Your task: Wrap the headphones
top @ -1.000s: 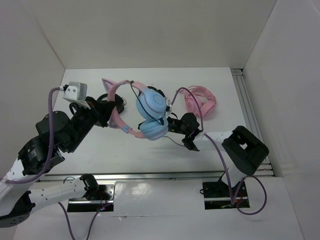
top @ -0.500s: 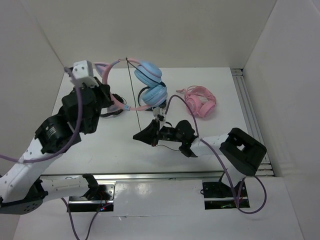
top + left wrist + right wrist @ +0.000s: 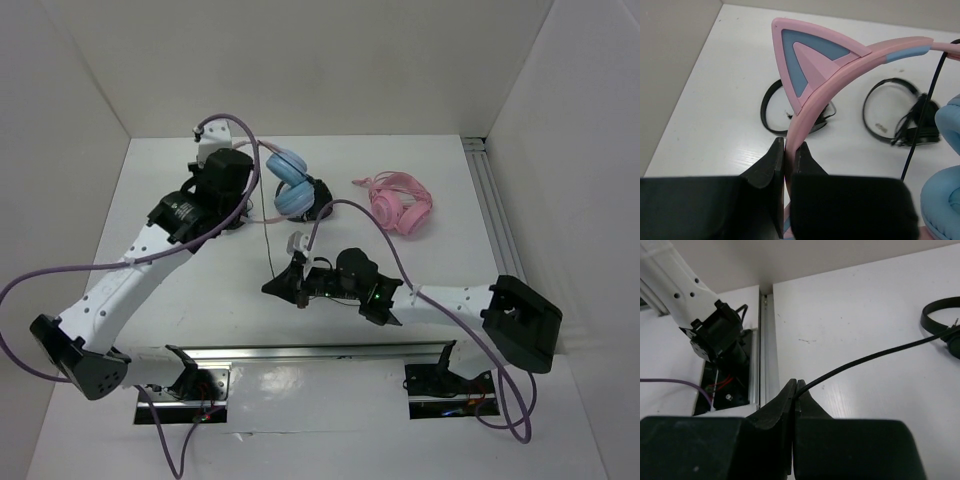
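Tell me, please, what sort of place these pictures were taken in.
Probably a robotics lab test cell: a white table boxed in by plain white walls, a left arm and right arm mounted by a metal rail at its near edge, and headphones and a pink headset as practice props.

headphones [image 3: 850, 65]: headband vanishes between the left gripper's [image 3: 788, 145] closed jaws | ear cups [image 3: 945, 200]: cropped at frame edge, right of jaws | cable [image 3: 870, 357]: end buried in right gripper's [image 3: 795, 385] pinch | black headband [image 3: 926, 317]: cropped, far beyond jaws
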### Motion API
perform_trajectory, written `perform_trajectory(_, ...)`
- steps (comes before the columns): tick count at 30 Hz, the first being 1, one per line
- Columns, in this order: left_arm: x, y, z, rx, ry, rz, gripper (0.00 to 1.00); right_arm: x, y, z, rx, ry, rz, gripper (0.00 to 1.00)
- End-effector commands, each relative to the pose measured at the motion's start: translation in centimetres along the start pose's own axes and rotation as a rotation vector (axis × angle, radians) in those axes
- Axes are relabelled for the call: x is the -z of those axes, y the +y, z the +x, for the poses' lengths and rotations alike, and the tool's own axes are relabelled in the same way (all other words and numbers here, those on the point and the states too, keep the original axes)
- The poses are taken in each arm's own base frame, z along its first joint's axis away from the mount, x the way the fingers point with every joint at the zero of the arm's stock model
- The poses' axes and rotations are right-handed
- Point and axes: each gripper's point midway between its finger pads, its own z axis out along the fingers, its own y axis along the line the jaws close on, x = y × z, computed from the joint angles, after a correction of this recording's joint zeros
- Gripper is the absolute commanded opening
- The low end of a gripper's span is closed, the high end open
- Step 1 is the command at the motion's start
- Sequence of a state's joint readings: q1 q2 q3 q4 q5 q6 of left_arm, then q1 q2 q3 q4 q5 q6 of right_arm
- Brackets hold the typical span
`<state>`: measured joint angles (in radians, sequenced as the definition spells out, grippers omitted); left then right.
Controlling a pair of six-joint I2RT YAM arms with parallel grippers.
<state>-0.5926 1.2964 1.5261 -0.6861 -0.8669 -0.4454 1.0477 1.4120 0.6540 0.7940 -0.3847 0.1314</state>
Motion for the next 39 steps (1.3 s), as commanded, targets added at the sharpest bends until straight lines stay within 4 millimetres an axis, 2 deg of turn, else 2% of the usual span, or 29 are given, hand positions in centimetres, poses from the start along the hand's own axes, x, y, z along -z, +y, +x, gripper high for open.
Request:
perform_trajectory(1, -1.6, 1.2, -1.1, 0.134, -0.106, -0.137, 0.00, 0.1, 1.8, -0.3, 0.077, 0.098, -0.044, 0.00)
perform_trajectory(2, -2.3, 0.8, 0.1, 0.101, -0.076, -0.130, 0.00, 0.1, 1.8, -0.5, 0.087, 0.131, -0.029, 0.00)
perform_trajectory(3, -2.8, 0.7, 1.2, 0.070, -0.053, -0.139, 0.00, 0.1, 0.6, -0.9, 0.134, 0.140, 0.045, 0.00)
perform_trajectory(4, -3.0, 0.7, 2.7, 0.007, -0.017, -0.132, 0.00, 0.2, 0.8, -1.6, 0.163, 0.141, 0.076, 0.00)
perform_trajectory(5, -3.4, 0.0, 3.3, -0.034, 0.008, -0.100, 0.00, 0.4, 0.3, -2.0, 0.186, 0.178, 0.123, 0.00)
perform_trajectory(6, -3.9, -0.3, 4.4, -0.079, 0.036, -0.100, 0.00, 0.8, -1.3, -2.2, 0.239, 0.202, 0.229, 0.00)
perform_trajectory(7, -3.7, -1.0, 5.8, -0.143, 0.088, -0.058, 0.00, 1.4, -1.2, -1.8, 0.263, 0.257, 0.266, 0.00)
perform_trajectory(8, -3.8, -1.3, 6.7, -0.190, 0.120, -0.032, 0.00, 1.4, -1.6, -3.4, 0.313, 0.257, 0.312, 0.00)
perform_trajectory(9, -3.7, -2.0, 7.7, -0.257, 0.156, 0.005, 0.00, 2.3, -3.3, -4.1, 0.347, 0.277, 0.445, 0.00)
perform_trajectory(10, -3.4, -3.0, 9.0, -0.304, 0.207, 0.094, 0.00, 2.9, -2.9, -4.3, 0.377, 0.307, 0.483, 0.00)
perform_trajectory(11, -2.9, -3.3, 10.4, -0.355, 0.249, 0.131, 0.00, 3.4, -3.3, -4.8, 0.403, 0.316, 0.537, 0.00)
perform_trajectory(12, -2.4, -3.7, 11.1, -0.396, 0.274, 0.173, 0.00, 4.7, -4.4, -6.5, 0.452, 0.313, 0.652, 0.00)
perform_trajectory(13, -1.8, -3.7, 11.8, -0.412, 0.296, 0.214, 0.00, 5.1, -4.2, -6.5, 0.482, 0.328, 0.683, 0.00)
perform_trajectory(14, -1.0, -4.2, 13.5, -0.425, 0.342, 0.295, 0.00, 5.8, -4.5, -7.4, 0.501, 0.323, 0.732, 0.00)
perform_trajectory(15, -0.4, -4.7, 13.9, -0.420, 0.338, 0.360, 0.00, 6.3, -4.6, -8.1, 0.515, 0.319, 0.771, 0.00)
perform_trajectory(16, 1.1, -4.9, 15.2, -0.433, 0.351, 0.487, 0.00, 7.3, -5.0, -8.6, 0.534, 0.328, 0.828, 0.00)
perform_trajectory(18, 1.1, -4.1, 15.4, -0.401, 0.342, 0.513, 0.00, 8.1, -5.0, -9.6, 0.542, 0.317, 0.873, 0.00)
perform_trajectory(20, 1.5, -3.1, 16.6, -0.406, 0.366, 0.512, 0.00, 8.6, -4.8, -10.9, 0.545, 0.273, 0.890, 0.03)
perform_trajectory(22, 2.1, -3.0, 17.0, -0.414, 0.376, 0.528, 0.00, 9.2, -5.0, -11.5, 0.570, 0.262, 0.917, 0.08)
perform_trajectory(24, 3.1, -3.3, 18.4, -0.425, 0.406, 0.568, 0.00, 9.5, -5.3, -11.4, 0.601, 0.261, 0.940, 0.10)
perform_trajectory(25, 3.3, -3.2, 18.0, -0.416, 0.391, 0.572, 0.00, 9.6, -5.8, -11.9, 0.601, 0.248, 0.955, 0.10)
perform_trajectory(28, 4.5, -3.3, 18.7, -0.413, 0.401, 0.613, 0.00, 9.5, -6.8, -11.9, 0.587, 0.220, 0.952, 0.10)
perform_trajectory(29, 4.7, -3.4, 19.2, -0.426, 0.410, 0.621, 0.00, 10.0, -7.7, -12.5, 0.578, 0.203, 0.974, 0.10)
perform_trajectory(38, 5.2, -3.3, 19.0, -0.425, 0.394, 0.622, 0.00, 10.7, -11.3, -14.2, 0.556, 0.165, 1.003, 0.16)
perform_trajectory(39, 5.2, -3.3, 19.0, -0.425, 0.394, 0.622, 0.00, 11.3, -12.4, -14.3, 0.545, 0.162, 1.021, 0.16)
